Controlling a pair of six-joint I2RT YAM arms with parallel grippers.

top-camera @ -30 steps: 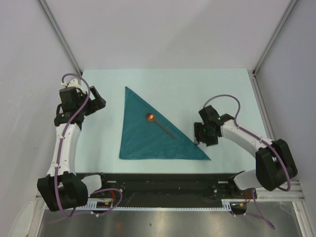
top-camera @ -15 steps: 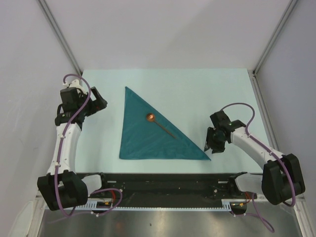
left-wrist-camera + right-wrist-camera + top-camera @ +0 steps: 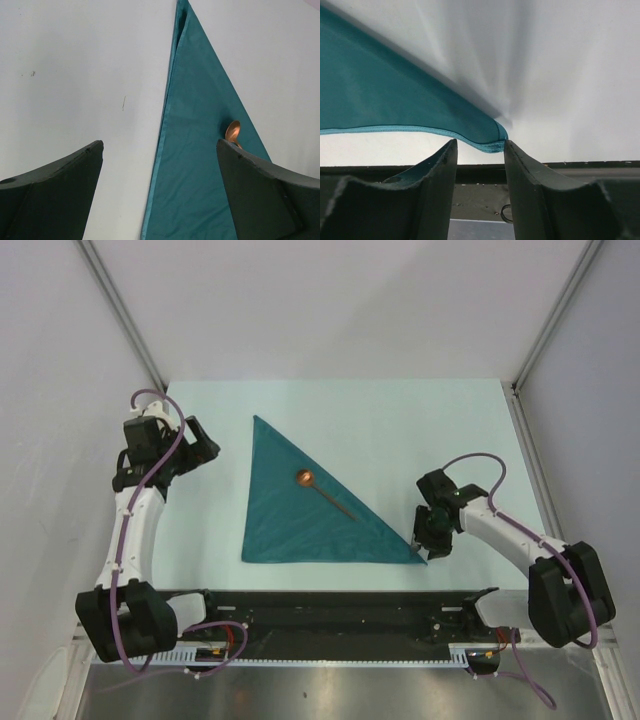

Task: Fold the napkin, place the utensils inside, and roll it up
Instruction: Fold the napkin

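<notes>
Right wrist: right gripper [image 3: 479, 145] part-spread astride the napkin [image 3: 380, 95] corner (left gripper [image 3: 159, 144] wide), black rail [image 3: 480, 175] beyond.

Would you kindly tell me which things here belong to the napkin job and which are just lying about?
Job: napkin; spoon lying on it; right gripper, astride the napkin's near corner; left gripper, open.
Lying about: nothing loose, only the table and the base rail.
</notes>
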